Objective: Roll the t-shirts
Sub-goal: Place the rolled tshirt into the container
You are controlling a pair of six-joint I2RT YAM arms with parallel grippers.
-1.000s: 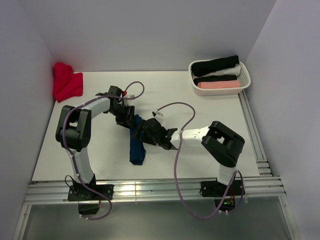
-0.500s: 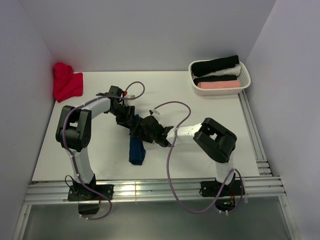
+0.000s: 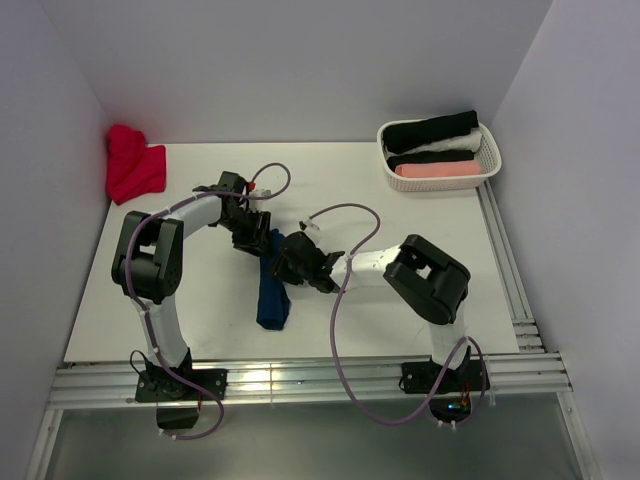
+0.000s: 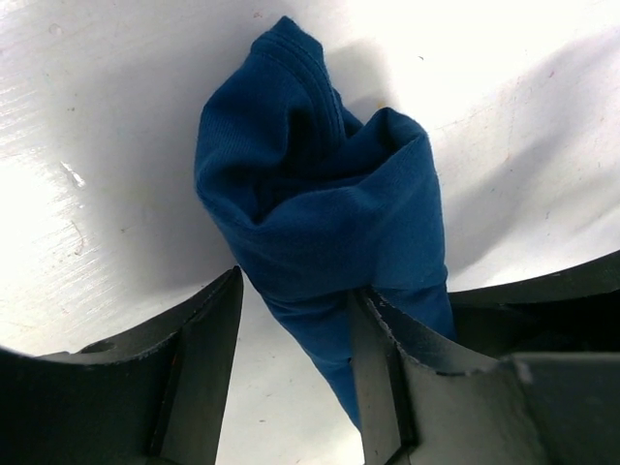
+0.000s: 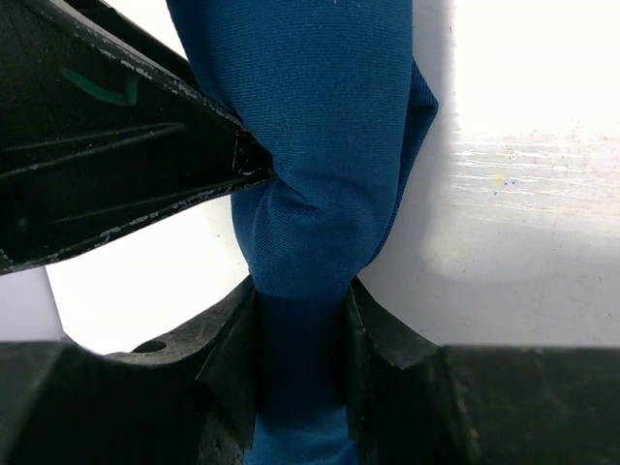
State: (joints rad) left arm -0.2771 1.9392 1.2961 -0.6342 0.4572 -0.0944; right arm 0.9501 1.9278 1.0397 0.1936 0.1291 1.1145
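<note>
A white table (image 3: 420, 230) sits boxed in by pale walls (image 3: 300, 60), with a red cloth (image 3: 132, 166) heaped in the far left corner and a white basket (image 3: 491, 152) of rolled shirts (image 3: 434, 131) at the far right. The navy blue t-shirt (image 3: 271, 300), a loose roll, lies at the table's middle between both arms. The left gripper (image 4: 295, 295) straddles one end with its jaws apart, cloth touching only one finger. The right gripper (image 5: 300, 291) pinches the roll tight. Since a second ago the right arm has folded inward, shifting its gripper and the roll's near end slightly left; the left arm has hardly moved.
</note>
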